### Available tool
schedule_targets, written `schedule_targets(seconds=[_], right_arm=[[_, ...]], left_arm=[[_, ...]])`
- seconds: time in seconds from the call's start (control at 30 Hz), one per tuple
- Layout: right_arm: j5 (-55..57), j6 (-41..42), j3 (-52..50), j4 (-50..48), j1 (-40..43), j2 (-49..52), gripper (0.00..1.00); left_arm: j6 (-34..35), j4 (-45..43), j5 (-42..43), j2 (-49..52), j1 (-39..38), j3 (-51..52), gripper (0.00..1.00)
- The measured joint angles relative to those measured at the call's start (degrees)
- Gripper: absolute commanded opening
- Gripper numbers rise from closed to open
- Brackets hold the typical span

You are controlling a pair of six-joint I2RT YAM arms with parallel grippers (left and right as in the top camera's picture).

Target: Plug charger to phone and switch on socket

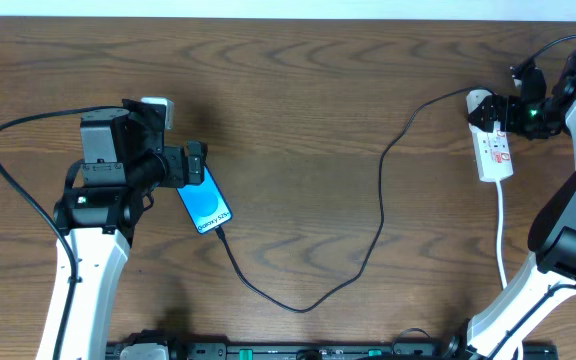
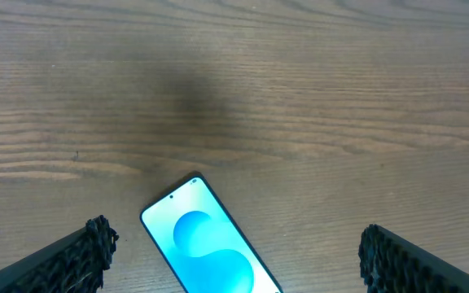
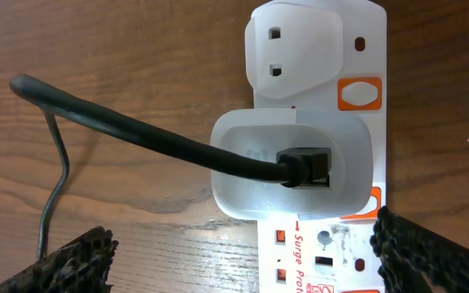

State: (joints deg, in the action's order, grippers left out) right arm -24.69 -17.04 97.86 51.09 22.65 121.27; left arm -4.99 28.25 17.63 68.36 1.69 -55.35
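The phone (image 1: 206, 205) lies slanted on the table with its blue screen up; its upper half (image 2: 210, 244) shows in the left wrist view. My left gripper (image 1: 196, 165) hovers open over the phone's top end, fingers (image 2: 80, 260) wide on either side and touching nothing. The charger's black cable (image 1: 380, 215) runs from the phone's lower end in a long loop to a white adapter (image 3: 291, 163) seated in the socket (image 1: 494, 150). My right gripper (image 3: 247, 244) is open over the socket's far end, straddling it. Orange switches (image 3: 359, 94) sit beside the outlets.
The socket's thick white cord (image 1: 501, 230) runs down toward the right arm's base (image 1: 558, 240). A dark rail (image 1: 318, 350) lines the table's front edge. The left arm's own black cable (image 1: 13, 170) loops at the far left.
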Motion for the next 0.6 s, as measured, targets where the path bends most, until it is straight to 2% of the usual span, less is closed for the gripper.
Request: schedule_targets(seconds=[0.6], right_arm=[[-0.15,0.02,-0.07,-0.33,0.0,3.04,0.99]], left_arm=[[0.0,0.02,0.0,0.0,0.0,-0.02,0.98]])
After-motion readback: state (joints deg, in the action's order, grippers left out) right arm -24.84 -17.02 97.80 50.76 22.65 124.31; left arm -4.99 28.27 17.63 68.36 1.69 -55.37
